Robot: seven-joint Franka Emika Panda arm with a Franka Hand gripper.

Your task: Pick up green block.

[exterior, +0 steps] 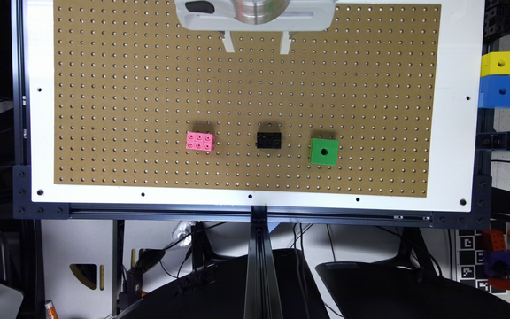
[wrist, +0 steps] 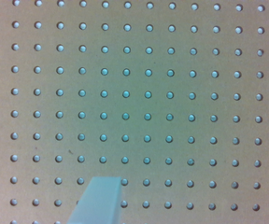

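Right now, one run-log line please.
gripper open, holding nothing | green block on pegboard, not grasped | gripper apart from block

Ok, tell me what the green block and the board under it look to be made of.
Green block: likely plastic, given its uniform bright colour, smooth matte faces and one clean round hole. Board: probably hardboard-type pegboard, being dull brown with a regular grid of small holes; its white border looks smooth, though its material is unclear.

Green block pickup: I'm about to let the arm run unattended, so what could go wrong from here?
1. The hand is open and far from the green block, so it could drift off target on the way.
2. The black brick sits beside the block on the exterior view's left; a finger might clip it.
3. The block lies nearly square to the board, but a turned hand may grip its corners.
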